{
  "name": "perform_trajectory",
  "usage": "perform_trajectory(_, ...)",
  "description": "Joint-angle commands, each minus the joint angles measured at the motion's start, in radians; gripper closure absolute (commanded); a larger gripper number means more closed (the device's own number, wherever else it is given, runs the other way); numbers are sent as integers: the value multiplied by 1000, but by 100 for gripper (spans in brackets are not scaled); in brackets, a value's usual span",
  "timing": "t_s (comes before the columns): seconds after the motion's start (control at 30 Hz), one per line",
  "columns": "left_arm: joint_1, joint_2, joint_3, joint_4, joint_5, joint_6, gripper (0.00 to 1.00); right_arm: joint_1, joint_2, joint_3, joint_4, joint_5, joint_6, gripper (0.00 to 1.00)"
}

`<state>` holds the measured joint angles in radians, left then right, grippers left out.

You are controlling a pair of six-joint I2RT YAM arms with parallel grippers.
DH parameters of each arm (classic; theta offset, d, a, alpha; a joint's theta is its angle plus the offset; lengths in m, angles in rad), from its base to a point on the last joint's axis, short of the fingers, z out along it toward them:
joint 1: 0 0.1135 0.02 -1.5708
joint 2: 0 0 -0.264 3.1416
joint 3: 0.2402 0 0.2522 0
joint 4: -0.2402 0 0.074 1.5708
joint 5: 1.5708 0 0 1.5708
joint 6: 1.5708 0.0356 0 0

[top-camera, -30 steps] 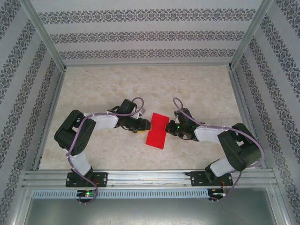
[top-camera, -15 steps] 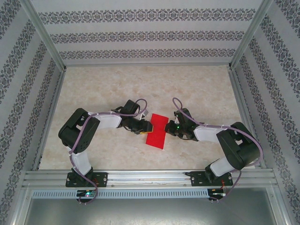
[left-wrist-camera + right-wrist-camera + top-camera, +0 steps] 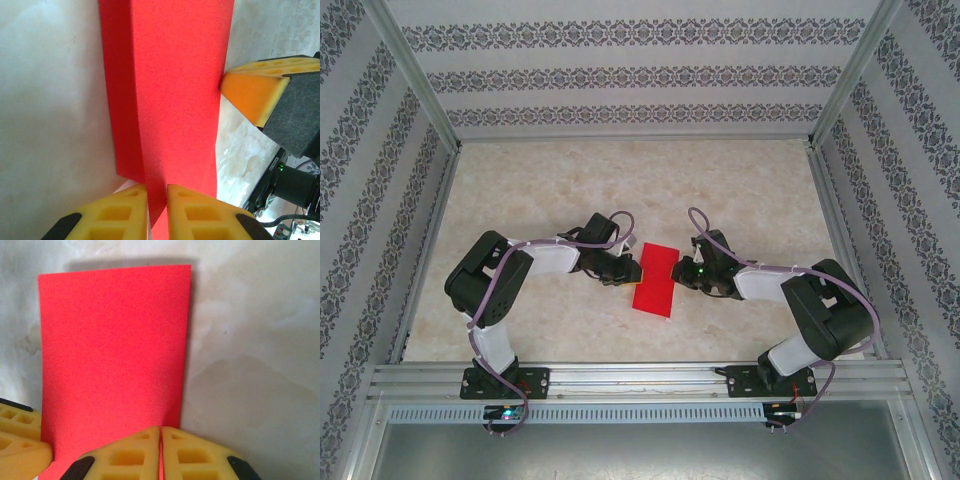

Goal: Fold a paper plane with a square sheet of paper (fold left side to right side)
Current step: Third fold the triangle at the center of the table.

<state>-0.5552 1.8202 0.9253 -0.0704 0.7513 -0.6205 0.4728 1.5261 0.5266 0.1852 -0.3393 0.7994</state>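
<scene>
On the tabletop (image 3: 550, 180) the paper (image 3: 655, 280) lies folded in half. My left jaws pinch one long edge, my right jaws the other. Next, I judge: press the crease.

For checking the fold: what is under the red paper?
The thin bright red folded paper lies on the pale marbled table; the table part beneath it is covered.
</scene>
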Motion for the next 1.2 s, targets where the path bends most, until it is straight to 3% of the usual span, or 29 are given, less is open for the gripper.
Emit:
perform_trajectory(0.0, -8, -47, 16, -37, -9, 17, 88, -4, -40, 30, -29, -2, -67, 84)
perform_trajectory(0.2, -8, -75, -2, -53, -33, 1, 93, 25, -152, 10, -86, 60, -167, 69)
perform_trajectory(0.53, -9, -109, -55, -66, -107, -32, 94, 321, -325, -69, -138, 346, -334, 49)
perform_trajectory(0.87, -9, -122, -82, -43, -124, -81, 98, 589, -178, 15, -198, 564, -426, 42)
perform_trajectory(1.03, -9, -127, -74, -56, -116, -128, 100, 692, -143, 33, -185, 648, -506, 34)
perform_trajectory(1.17, -9, -128, -89, -24, -92, -174, 100, 787, -89, 50, -185, 762, -584, 21)
